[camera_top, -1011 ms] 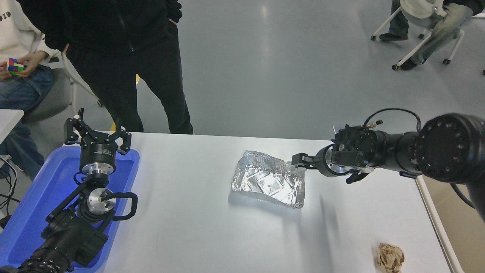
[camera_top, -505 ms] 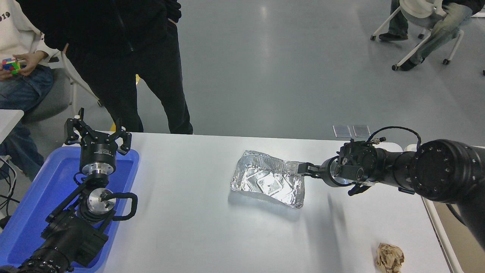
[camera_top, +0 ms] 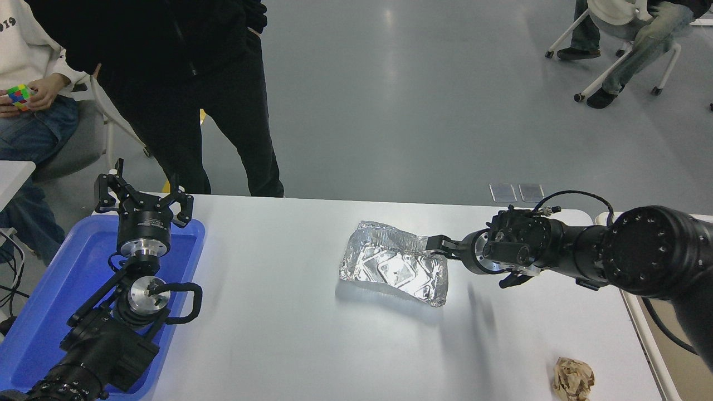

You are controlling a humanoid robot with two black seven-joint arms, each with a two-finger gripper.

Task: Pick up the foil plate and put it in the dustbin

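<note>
The foil plate (camera_top: 395,270) lies crumpled and shiny in the middle of the white table (camera_top: 289,345). My right gripper (camera_top: 436,244) reaches in from the right, low over the table, with its tip at the plate's upper right rim; the side-on view hides whether it grips the rim. The dustbin (camera_top: 685,380) shows only as a cream rim and tan inside past the table's right edge, partly behind my right arm. My left gripper (camera_top: 142,198) is open and parked over the blue tray at the lower left.
A blue plastic tray (camera_top: 61,289) sits at the table's left edge under my left arm. A crumpled brown paper ball (camera_top: 574,379) lies at the front right. A person in black (camera_top: 184,83) stands at the far left side; another sits beside with a colour cube (camera_top: 19,96).
My right gripper dropped lower and stayed at the foil plate's right rim. The plate has not moved. The left arm stayed still.
</note>
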